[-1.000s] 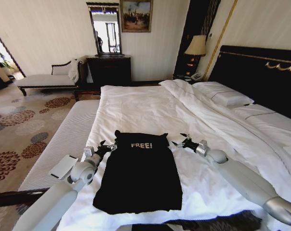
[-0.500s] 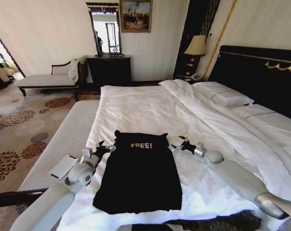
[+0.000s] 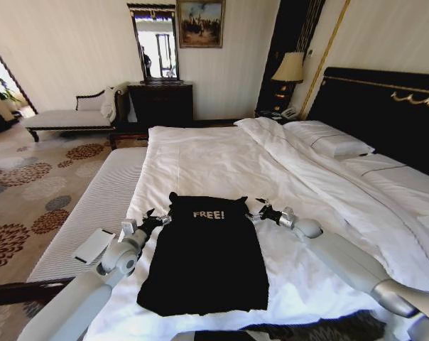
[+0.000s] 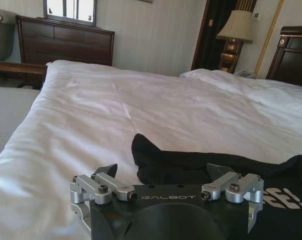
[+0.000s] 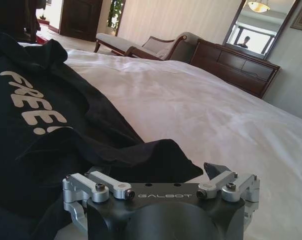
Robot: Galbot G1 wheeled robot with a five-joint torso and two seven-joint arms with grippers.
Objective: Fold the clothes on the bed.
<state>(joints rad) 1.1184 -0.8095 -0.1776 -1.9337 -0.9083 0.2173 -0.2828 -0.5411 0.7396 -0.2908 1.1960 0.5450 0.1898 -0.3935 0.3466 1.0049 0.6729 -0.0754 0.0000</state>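
Inching closer since a second ago, the open, empty right gripper [image 3: 260, 211] and left gripper [image 3: 156, 217] are flanking the narrowed T-shirt [image 3: 204, 259], its lengthwise fold remaining.

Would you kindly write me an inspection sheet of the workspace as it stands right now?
Surface: bed, white duvet spread with light creases.
Job's things: black T-shirt lying flat near the foot of the bed, sides already folded in, white print facing up.
Clutter: nothing seen on the bed; a pale flat object on the bench beside it.
Grippers: left gripper open at the shirt's left shoulder corner; right gripper open at the right shoulder corner. Neither holds fabric.
Cables: nothing seen.
Surroundings: pillows, dark headboard, lamp, dresser, chaise, patterned carpet.
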